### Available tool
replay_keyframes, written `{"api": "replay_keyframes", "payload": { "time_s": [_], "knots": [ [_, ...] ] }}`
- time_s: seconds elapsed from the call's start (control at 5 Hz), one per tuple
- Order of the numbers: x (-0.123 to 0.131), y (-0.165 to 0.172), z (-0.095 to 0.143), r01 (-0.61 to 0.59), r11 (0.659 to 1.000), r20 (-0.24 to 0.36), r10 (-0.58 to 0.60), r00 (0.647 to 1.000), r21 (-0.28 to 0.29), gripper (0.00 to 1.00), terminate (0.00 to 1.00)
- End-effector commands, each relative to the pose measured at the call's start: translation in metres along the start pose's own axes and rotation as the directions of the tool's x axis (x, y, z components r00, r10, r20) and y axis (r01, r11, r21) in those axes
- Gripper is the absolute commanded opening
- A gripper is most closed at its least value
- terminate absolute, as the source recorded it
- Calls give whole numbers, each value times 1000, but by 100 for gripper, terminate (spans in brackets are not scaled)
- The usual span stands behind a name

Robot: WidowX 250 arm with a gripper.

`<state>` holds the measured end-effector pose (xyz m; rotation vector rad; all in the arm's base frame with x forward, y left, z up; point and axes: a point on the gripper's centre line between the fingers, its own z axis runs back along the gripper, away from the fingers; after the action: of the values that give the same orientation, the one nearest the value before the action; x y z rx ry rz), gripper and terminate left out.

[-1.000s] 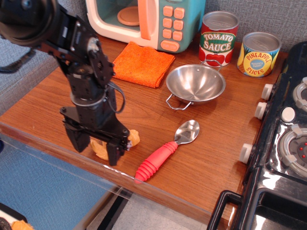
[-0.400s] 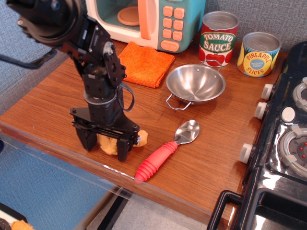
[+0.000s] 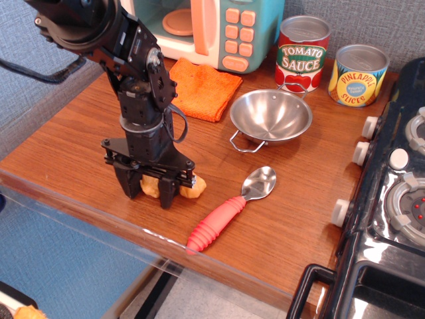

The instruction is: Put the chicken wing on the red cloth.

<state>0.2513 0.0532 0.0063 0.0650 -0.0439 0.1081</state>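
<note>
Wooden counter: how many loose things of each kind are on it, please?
Cans: 2 (tomato sauce can, pineapple slices can)
Steel bowl: 1
Spoon: 1
Red cloth: 1
Chicken wing: 1
Toy microwave: 1
Total: 7

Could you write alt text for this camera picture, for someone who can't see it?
A black robot gripper straddles a golden toy chicken wing near a wooden counter's front edge. Behind lie an orange-red cloth, steel bowl, toy microwave and two cans; a red-handled spoon lies right.
</note>
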Motion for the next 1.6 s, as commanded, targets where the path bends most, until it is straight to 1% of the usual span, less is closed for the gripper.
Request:
{"api": "replay_keyframes", "payload": {
  "time_s": [0.0,0.2,0.4,0.6,0.8,1.0,1.2,1.4],
  "knots": [
    [6,4,12,67,997,10,-67,998,-37,0,0],
    [16,4,30,97,993,44,-94,995,-65,0,0],
    [40,-1,67,98,988,109,-85,990,-121,0,0],
    [73,-6,95,91,983,160,-65,985,-158,0,0],
    [102,-2,103,56,985,185,-26,982,-161,0,0],
    [99,0,88,60,990,148,-41,988,-127,100,0],
    [78,-9,70,84,992,99,-75,992,-91,100,0],
    [50,-19,58,50,996,56,-46,997,-73,100,0]
  ]
}}
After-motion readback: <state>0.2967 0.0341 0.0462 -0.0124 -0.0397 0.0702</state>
